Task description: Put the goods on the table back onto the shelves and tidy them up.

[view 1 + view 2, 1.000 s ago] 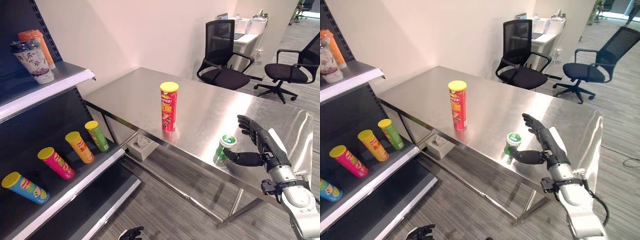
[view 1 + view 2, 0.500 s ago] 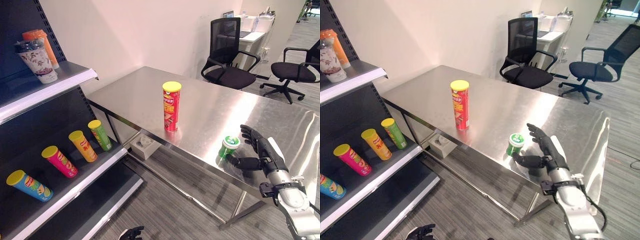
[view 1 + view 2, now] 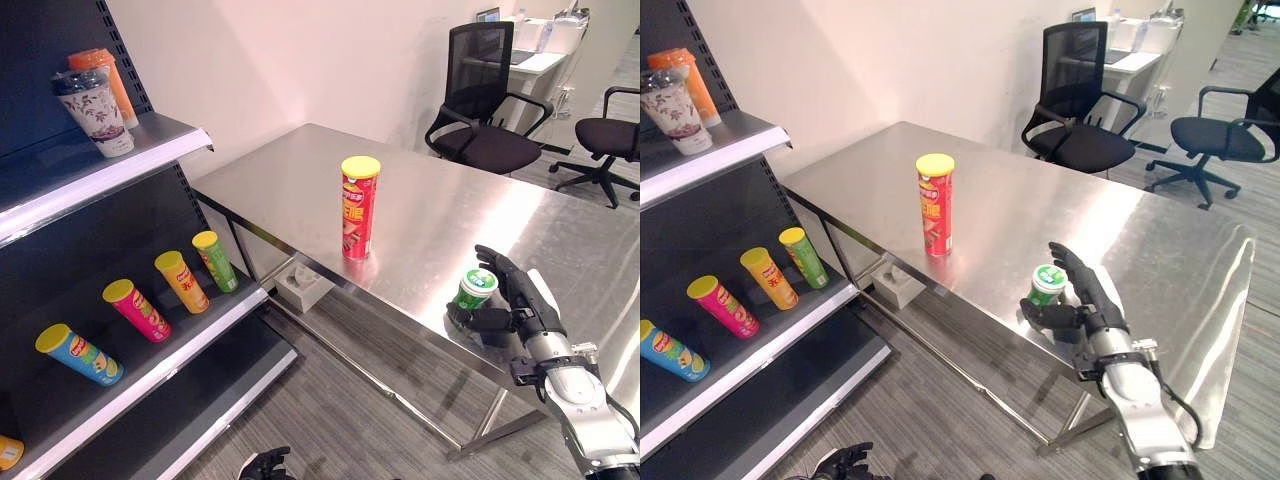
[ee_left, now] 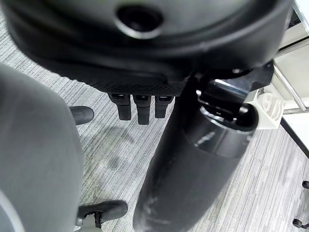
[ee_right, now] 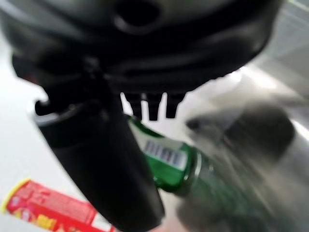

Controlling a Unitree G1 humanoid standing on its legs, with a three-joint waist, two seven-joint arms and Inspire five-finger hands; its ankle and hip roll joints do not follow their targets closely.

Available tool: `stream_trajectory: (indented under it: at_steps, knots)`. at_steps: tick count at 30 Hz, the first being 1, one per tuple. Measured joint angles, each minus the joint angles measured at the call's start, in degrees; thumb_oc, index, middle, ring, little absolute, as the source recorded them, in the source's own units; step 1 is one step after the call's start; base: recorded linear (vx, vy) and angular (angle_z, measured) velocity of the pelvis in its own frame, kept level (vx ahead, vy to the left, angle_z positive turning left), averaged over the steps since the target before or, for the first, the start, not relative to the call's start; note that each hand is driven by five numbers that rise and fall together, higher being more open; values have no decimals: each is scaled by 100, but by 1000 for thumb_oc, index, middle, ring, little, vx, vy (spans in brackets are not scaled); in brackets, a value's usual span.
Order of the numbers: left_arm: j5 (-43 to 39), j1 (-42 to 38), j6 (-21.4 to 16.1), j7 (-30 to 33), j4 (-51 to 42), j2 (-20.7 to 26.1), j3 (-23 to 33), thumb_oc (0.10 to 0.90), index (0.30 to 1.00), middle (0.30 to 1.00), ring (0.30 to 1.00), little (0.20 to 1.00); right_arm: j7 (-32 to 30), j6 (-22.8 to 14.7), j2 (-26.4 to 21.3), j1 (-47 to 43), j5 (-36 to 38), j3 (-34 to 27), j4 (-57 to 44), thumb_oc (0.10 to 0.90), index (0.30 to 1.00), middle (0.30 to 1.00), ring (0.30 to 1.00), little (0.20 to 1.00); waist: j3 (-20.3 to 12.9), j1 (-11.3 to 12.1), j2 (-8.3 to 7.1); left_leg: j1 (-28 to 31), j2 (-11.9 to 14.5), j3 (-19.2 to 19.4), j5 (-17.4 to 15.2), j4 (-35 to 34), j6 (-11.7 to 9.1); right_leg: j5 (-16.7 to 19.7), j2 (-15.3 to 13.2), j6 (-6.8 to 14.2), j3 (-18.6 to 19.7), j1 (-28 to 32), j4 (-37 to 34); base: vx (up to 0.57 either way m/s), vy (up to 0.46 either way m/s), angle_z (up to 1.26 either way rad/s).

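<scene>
A small green can (image 3: 472,291) is seen standing near the front edge of the steel table (image 3: 420,205), close to the drop to the floor. The right hand (image 3: 512,305) is placed around it, with the thumb on the near side and the fingers (image 3: 1077,268) on the far side; the hand is spread fairly wide, and it cannot be told if the can is touched or squeezed. In the right wrist view the green can (image 5: 171,162) is seen just past the thumb, between it and the fingers. A tall red tube with a yellow lid (image 3: 358,208) is stood upright further along the table, well apart from the can, with lots of bare steel around it. To the left a dark shelf unit (image 3: 130,165) is found. On its middle shelf tubes are stood upright: blue (image 3: 79,353), pink (image 3: 135,309), orange (image 3: 182,281) and green (image 3: 215,260), with open room between them. Two cups (image 3: 92,107) are stood on the top shelf near its edge. The left hand (image 3: 265,465) is hung low over the floor, and its fingers are seen open with nothing held
</scene>
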Motion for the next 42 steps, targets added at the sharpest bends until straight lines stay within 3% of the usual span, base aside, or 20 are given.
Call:
stream_trajectory:
  at_steps: [10, 11, 12, 15, 34, 42]
  knots:
    - [-4, -12, 0, 27, -45, 11, -7, 800, 900, 900, 900, 900, -202, 4, 138, -176, -2, 5, 0, 800, 900, 900, 900, 900, 78, 10, 1, -72, 25, -158, 48, 5, -72, -32, 15, 1, -150, 19, 0, 16, -5, 8]
    - [-3, -13, 0, 35, -64, 12, -7, 800, 900, 900, 900, 900, -202, 6, 138, -176, -1, 5, 0, 770, 855, 855, 855, 855, 101, 9, -7, -75, 28, -168, 51, 6, -74, -32, 17, 1, -167, 20, 0, 20, 3, 7]
    - [-3, -6, 1, 41, -108, 15, -8, 800, 900, 900, 900, 900, -202, 7, 138, -178, -2, 5, 5, 565, 547, 547, 547, 547, 119, 16, -10, -91, 34, -190, 58, 5, -81, -37, 20, -2, -200, 20, 0, 21, 3, 7]
    - [-3, -7, 1, 46, -112, 18, -7, 800, 900, 900, 900, 900, -202, 7, 138, -217, -7, 5, 95, 400, 300, 300, 300, 300, 127, 16, -22, -95, 38, -223, 60, 5, -84, -47, 25, 3, -210, 40, 0, 16, 4, 7]
    - [0, 0, 1, 158, -115, 20, 67, 800, 900, 900, 900, 900, -430, 39, 178, -256, -337, -16, 215, 400, 300, 300, 300, 300, 131, 10, -29, -68, 44, -253, 62, 5, -88, -63, 31, -4, -225, 86, 1, 1, 1, 1]
    - [9, -15, 4, 257, -115, 19, 71, 800, 900, 900, 900, 900, -566, 68, 290, 129, -344, -531, -309, 400, 300, 300, 300, 300, 135, -30, -35, 0, 49, -198, 70, 7, -102, -58, 36, -8, -186, 85, 1, -20, 0, -2]
